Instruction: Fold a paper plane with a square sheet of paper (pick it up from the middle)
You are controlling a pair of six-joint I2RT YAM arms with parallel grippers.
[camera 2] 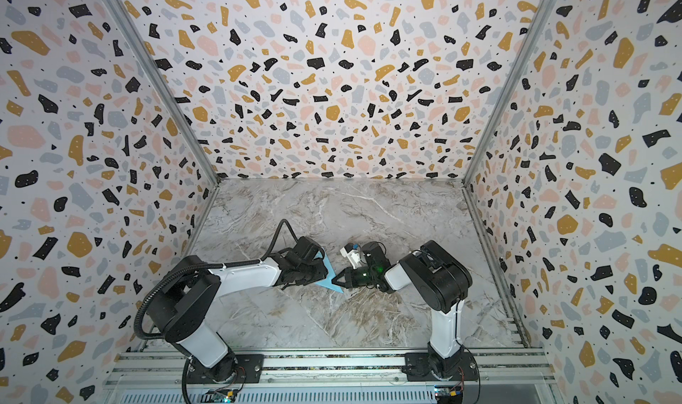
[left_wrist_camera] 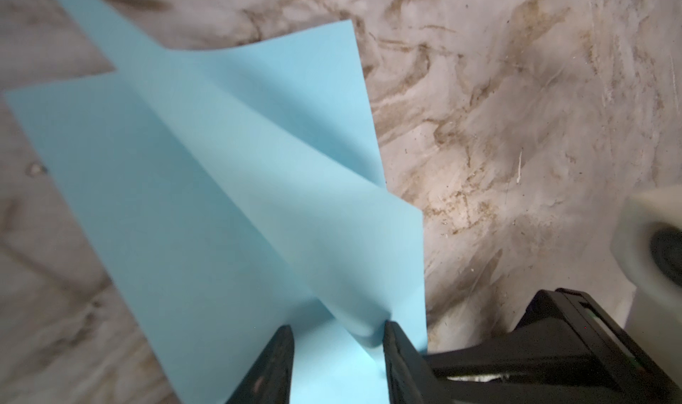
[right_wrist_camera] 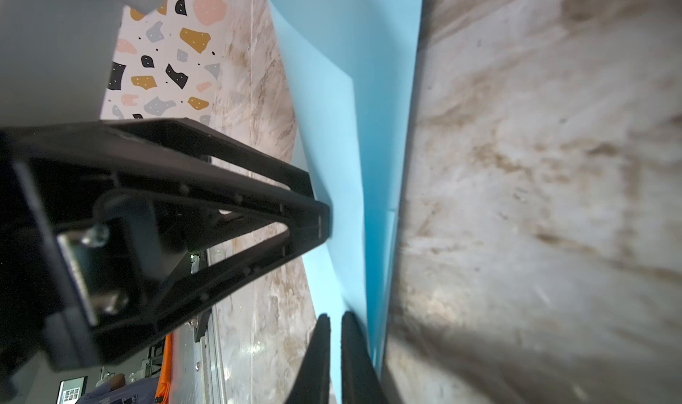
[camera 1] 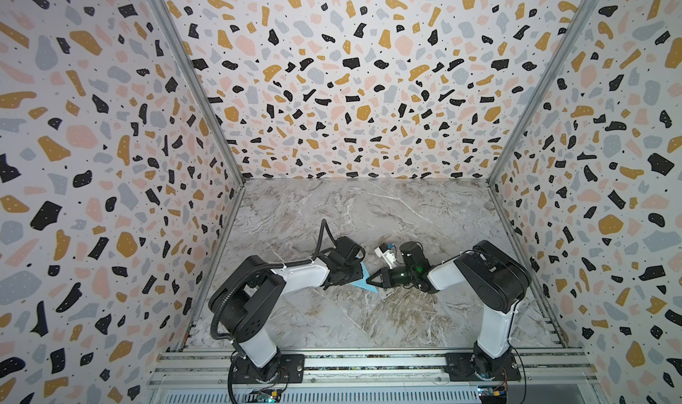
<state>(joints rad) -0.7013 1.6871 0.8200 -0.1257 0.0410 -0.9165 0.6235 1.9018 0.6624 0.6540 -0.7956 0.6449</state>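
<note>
The square sheet of paper (camera 1: 363, 282) (camera 2: 329, 285) is light blue and partly folded, lying mid-table between both grippers. In the left wrist view the sheet of paper (left_wrist_camera: 221, 181) shows raised creased flaps. My left gripper (left_wrist_camera: 337, 332) (camera 1: 354, 277) stands over it with its jaws apart, and a raised fold runs between them and touches one finger (left_wrist_camera: 396, 350). My right gripper (right_wrist_camera: 335, 319) (camera 1: 369, 281) lies low and sideways at the paper's right edge, its jaws almost together with blue paper (right_wrist_camera: 350, 125) in the thin gap. No finished paper plane shows.
The marble table (camera 1: 369, 214) is boxed in by terrazzo-patterned walls (camera 1: 350, 88) at the back and on both sides. An aluminium rail (camera 1: 369, 361) with both arm bases runs along the front. The right wrist's white camera (camera 1: 385, 255) sticks out close to the left gripper.
</note>
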